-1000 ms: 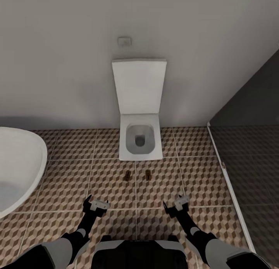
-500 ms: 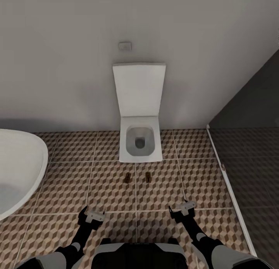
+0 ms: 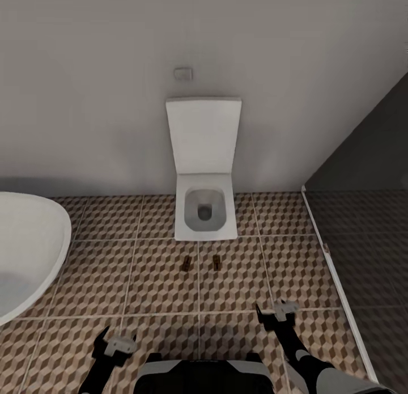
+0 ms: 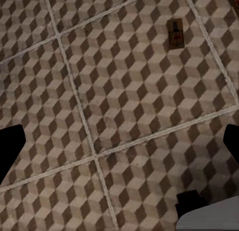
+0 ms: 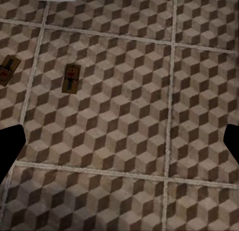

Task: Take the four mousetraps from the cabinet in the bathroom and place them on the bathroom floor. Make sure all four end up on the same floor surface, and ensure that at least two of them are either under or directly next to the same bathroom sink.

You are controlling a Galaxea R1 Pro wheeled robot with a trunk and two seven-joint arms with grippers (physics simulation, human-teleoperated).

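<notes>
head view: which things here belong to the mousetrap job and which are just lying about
Job:
- left mousetrap
- right mousetrap
- cube-pattern floor

Lying about:
- toilet
- flush plate
- bathtub
- dark grey tiles

A white wall-hung toilet [image 3: 204,207], lid raised, stands against a plain pale wall [image 3: 85,88]; cube-patterned floor tiles [image 3: 158,280]; oval white bathtub [image 3: 25,252]; dark grey tiled patch [image 3: 374,258].

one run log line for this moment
two small tan wooden mousetraps on cube-patterned tile floor | before white toilet | left gripper open | right gripper open
</notes>
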